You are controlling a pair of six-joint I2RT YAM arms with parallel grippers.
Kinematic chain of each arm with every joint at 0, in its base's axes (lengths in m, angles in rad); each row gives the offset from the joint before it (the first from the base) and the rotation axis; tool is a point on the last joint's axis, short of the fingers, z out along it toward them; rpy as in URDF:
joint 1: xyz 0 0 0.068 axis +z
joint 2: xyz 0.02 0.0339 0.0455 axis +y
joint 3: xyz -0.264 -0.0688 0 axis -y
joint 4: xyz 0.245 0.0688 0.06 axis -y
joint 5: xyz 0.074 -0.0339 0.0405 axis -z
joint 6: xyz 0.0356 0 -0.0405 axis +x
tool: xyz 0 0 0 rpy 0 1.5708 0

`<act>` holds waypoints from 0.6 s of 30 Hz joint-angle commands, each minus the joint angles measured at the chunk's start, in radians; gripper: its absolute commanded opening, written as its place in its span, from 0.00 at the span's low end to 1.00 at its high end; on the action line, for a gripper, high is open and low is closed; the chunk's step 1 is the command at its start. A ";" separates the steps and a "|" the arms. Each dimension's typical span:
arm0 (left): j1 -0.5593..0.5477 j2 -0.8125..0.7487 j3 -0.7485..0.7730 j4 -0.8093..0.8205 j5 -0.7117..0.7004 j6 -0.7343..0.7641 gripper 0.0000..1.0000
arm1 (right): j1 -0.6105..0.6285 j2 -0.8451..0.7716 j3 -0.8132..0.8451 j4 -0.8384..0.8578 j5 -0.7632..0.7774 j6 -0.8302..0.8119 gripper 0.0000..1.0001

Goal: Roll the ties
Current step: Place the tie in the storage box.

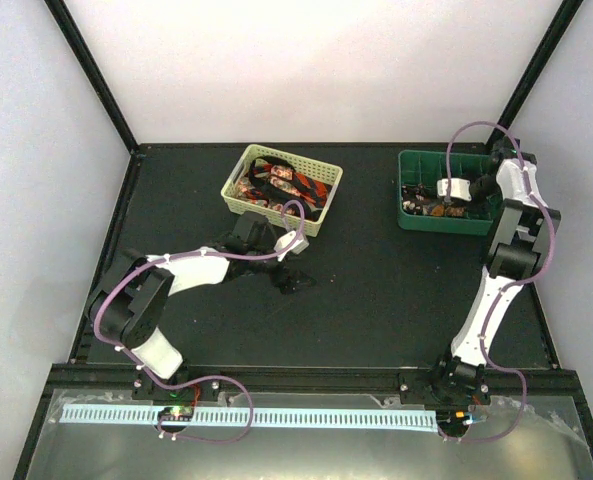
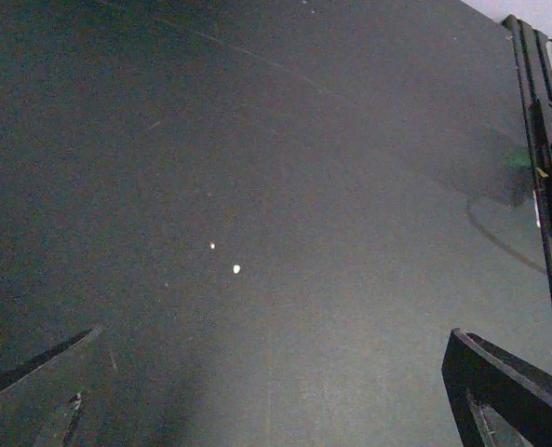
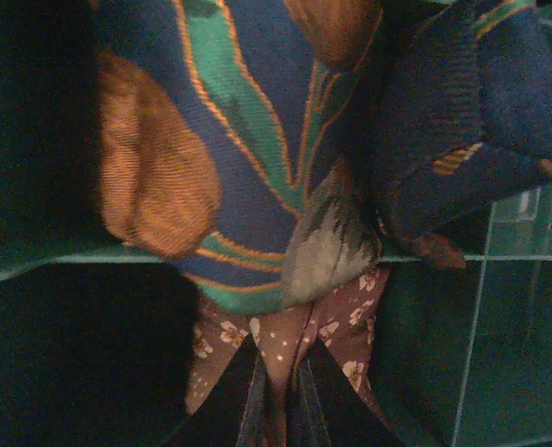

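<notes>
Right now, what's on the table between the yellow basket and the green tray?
Nothing. In the top camera view, the strip of black table between the yellow basket and the green tray is bare.

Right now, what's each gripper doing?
Left gripper: open, holding nothing.
Right gripper: shut on the brown tie.
</notes>
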 commanded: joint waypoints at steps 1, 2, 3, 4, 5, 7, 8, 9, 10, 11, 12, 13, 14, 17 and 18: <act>0.012 0.014 0.031 0.012 0.046 -0.015 0.99 | 0.012 0.062 0.070 -0.057 0.009 0.029 0.07; 0.012 0.014 0.031 0.011 0.047 -0.014 0.99 | 0.012 0.065 0.083 -0.059 0.010 0.040 0.12; 0.013 0.013 0.031 0.010 0.046 -0.013 0.99 | 0.012 0.063 0.095 -0.066 0.009 0.046 0.19; 0.013 0.010 0.032 0.009 0.048 -0.012 0.99 | 0.012 0.052 0.096 -0.071 0.005 0.050 0.26; 0.014 0.006 0.032 0.006 0.048 -0.011 0.99 | 0.012 0.036 0.094 -0.073 -0.002 0.053 0.33; 0.014 -0.006 0.036 -0.003 0.047 -0.009 0.99 | 0.012 -0.014 0.077 -0.061 -0.022 0.060 0.43; 0.015 -0.015 0.040 -0.011 0.045 -0.005 0.99 | 0.013 -0.041 0.071 -0.058 -0.033 0.062 0.46; 0.015 -0.027 0.043 -0.021 0.039 -0.001 0.99 | 0.012 -0.066 0.066 -0.061 -0.045 0.063 0.50; 0.015 -0.041 0.046 -0.029 0.035 0.004 0.99 | 0.012 -0.095 0.066 -0.069 -0.057 0.063 0.53; 0.015 -0.056 0.050 -0.043 0.028 0.011 0.99 | 0.012 -0.121 0.067 -0.078 -0.070 0.066 0.56; 0.015 -0.072 0.055 -0.058 0.014 0.019 0.99 | 0.012 -0.147 0.066 -0.091 -0.083 0.066 0.58; 0.016 -0.089 0.063 -0.080 -0.001 0.030 0.99 | 0.012 -0.174 0.066 -0.101 -0.088 0.066 0.61; 0.016 -0.105 0.073 -0.099 -0.017 0.042 0.99 | 0.012 -0.204 0.063 -0.108 -0.097 0.069 0.64; 0.023 -0.164 0.096 -0.143 -0.090 0.071 0.99 | 0.012 -0.286 0.054 -0.122 -0.117 0.095 0.70; 0.027 -0.184 0.113 -0.166 -0.118 0.086 0.99 | 0.012 -0.316 0.056 -0.130 -0.134 0.111 0.72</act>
